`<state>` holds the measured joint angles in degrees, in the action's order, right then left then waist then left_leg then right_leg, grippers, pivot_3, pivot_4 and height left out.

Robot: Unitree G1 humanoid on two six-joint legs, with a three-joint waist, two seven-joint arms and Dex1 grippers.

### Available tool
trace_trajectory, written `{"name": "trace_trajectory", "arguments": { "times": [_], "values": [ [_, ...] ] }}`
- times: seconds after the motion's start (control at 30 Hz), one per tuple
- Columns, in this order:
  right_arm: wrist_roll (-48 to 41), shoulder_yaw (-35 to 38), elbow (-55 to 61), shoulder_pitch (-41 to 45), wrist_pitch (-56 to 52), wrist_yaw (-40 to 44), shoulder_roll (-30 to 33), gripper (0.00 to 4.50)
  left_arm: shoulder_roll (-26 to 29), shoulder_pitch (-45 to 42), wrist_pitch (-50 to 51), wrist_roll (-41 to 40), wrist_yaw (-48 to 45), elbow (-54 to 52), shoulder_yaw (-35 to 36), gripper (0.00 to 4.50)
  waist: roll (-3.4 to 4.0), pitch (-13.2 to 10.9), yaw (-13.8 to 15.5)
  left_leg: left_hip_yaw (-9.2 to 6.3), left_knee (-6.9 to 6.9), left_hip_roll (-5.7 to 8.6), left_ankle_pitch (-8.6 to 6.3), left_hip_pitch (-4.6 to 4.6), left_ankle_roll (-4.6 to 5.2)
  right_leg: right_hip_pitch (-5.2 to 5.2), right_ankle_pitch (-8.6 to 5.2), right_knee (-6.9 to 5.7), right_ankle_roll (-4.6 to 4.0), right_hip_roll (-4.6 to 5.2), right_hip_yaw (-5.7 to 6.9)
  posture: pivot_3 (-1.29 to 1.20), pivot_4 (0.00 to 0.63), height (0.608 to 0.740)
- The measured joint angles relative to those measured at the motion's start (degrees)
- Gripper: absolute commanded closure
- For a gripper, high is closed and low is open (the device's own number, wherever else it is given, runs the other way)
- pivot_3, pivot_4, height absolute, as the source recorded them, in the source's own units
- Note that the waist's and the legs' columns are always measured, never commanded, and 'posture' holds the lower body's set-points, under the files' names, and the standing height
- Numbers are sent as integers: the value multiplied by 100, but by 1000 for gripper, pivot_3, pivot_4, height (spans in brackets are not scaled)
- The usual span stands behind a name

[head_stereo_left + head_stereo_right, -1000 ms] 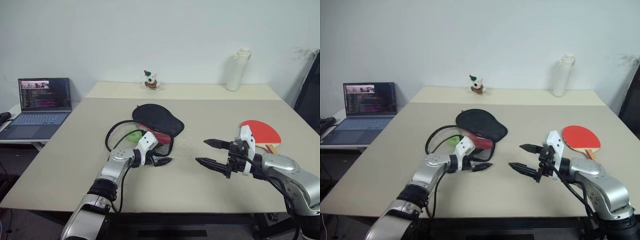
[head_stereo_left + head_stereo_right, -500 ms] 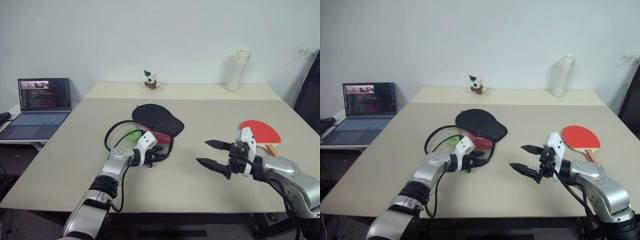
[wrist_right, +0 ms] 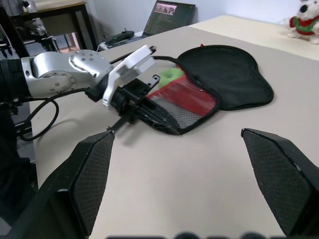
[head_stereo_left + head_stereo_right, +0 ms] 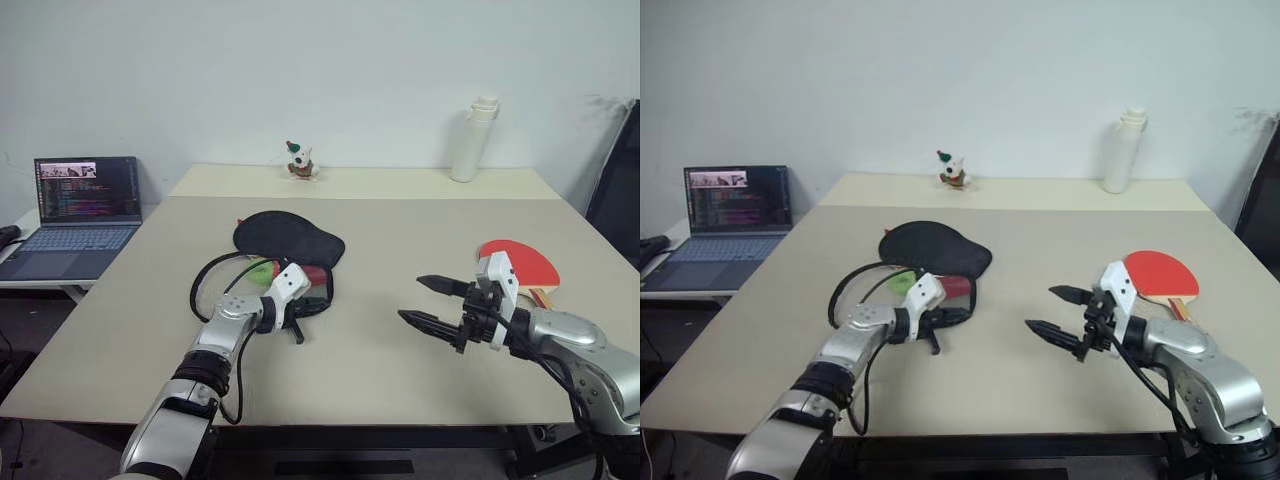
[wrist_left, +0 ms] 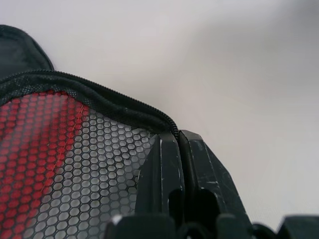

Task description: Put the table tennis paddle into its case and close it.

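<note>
The left gripper [image 4: 297,322] is pinched tight on the zipped rim of the case [image 4: 290,245], right where the black zipper tape borders the red-backed mesh pocket [image 5: 60,164]; in the left wrist view its two black fingers [image 5: 164,184] press together with the fabric edge caught between them. The case lies open on the table [image 4: 380,370], its black flap spread just beyond this gripper and its black zipped rim looping out on the gripper's outer side; something green [image 4: 262,268] sits inside the mouth, too small to identify. The right gripper [image 4: 432,302] hangs above the table with its jaws spread wide and nothing between them, well apart from the case, which lies ahead of its tips in the right wrist view. The table tennis paddle [image 4: 520,266] rests flat on the table just behind and outward of the right gripper, red face up, handle pointing toward the near edge, untouched. The step in hand looks like securing the case so that it can be held open or positioned; the paddle has not yet been taken up. The next move probably calls for the right gripper to turn back toward the paddle, take it by the handle, and carry it blade first into the case mouth while the left grip keeps the rim steady. The soft pouch may drag or fold if the pinch pulls sideways.
</note>
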<state>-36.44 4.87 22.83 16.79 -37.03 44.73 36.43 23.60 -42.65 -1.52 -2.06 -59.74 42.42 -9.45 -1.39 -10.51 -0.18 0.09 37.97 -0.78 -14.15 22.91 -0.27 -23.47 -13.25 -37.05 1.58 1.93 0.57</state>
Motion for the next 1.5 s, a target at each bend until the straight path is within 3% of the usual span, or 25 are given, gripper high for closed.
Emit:
{"name": "trace_trajectory", "arguments": {
  "times": [0.47,0.8,0.9,1.1,1.13,1.2,1.33,1.5],
  "values": [
    [-246,226,544,-394,-266,-385,20,0,421,-217,-1676,220,-2483,-154,-1024,4477,0,0,16,-1,-1,1,0,3,1,0,-1,4,-2,2,0,0,150,740],
    [-306,285,608,-484,-296,-473,20,0,538,-775,-3445,612,-2505,862,-1368,4477,0,2,0,1,2,-1,0,-7,2,4,0,-3,-4,-24,-1,0,150,740],
    [-302,275,578,-480,-272,-436,20,0,542,-860,-3773,742,-2222,1147,-1377,3761,1,5,0,0,4,-7,2,-21,5,15,5,-7,-10,-28,0,0,150,740],
    [-294,170,458,-417,-255,-331,20,0,646,-717,-3931,701,-1773,1120,-1172,1623,2,7,-28,11,4,-54,2,-24,6,15,9,-1,-15,-54,-8,0,150,740],
    [-292,155,419,-385,-256,-320,20,0,687,-609,-3908,653,-1701,1015,-1074,1301,3,7,-38,13,2,-60,2,-25,6,14,9,-1,-16,-59,-9,0,150,740],
    [-293,117,297,-244,-263,-315,15,0,820,-244,-3554,409,-1631,648,-822,1301,4,8,-88,16,-2,-74,1,-26,6,8,8,-2,-19,-70,-11,0,150,740],
    [-266,46,-145,153,-343,-390,-58,0,1080,794,-1480,-469,-1596,-691,-267,1301,5,6,-165,7,-8,-88,1,-13,7,-13,2,-13,-30,-84,-6,0,150,740],
    [-60,-127,-888,768,-386,-526,-236,0,1221,1358,519,-1410,-1196,-2396,389,1301,5,4,-115,6,-1,-80,1,-3,7,-18,1,-13,-32,-78,-5,0,150,740]
  ]
}}
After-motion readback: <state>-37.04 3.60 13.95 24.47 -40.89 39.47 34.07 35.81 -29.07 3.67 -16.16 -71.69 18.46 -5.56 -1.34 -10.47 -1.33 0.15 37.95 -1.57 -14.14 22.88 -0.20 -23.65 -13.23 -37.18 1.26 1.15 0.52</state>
